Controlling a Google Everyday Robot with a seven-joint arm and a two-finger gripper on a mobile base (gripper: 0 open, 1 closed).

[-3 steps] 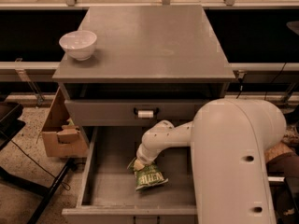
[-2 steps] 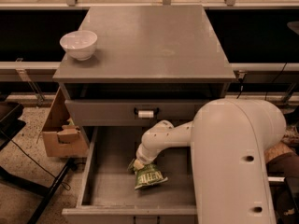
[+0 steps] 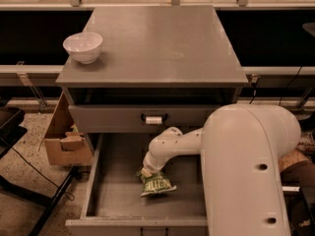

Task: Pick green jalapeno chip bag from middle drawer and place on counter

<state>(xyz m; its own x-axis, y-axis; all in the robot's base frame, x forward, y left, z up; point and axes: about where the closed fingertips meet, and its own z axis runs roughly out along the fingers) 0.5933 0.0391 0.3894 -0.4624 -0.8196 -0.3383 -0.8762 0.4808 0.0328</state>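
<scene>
1. Camera view: the gripper (image 3: 146,171) sat low inside the middle drawer (image 3: 115,200), at the top end of the green jalapeno chip bag (image 3: 157,185). Open or closed: couldn't tell.
2. The bag lay on the drawer floor near its middle, below the counter's (image 3: 162,48) front edge.
3. 1 white bowl (image 3: 83,46) stood near the counter's front-left corner.

A bowl (image 3: 82,46) sits on the counter (image 3: 162,48), near its left edge; my gripper (image 3: 145,172) is down in the drawer (image 3: 113,195) below.
</scene>
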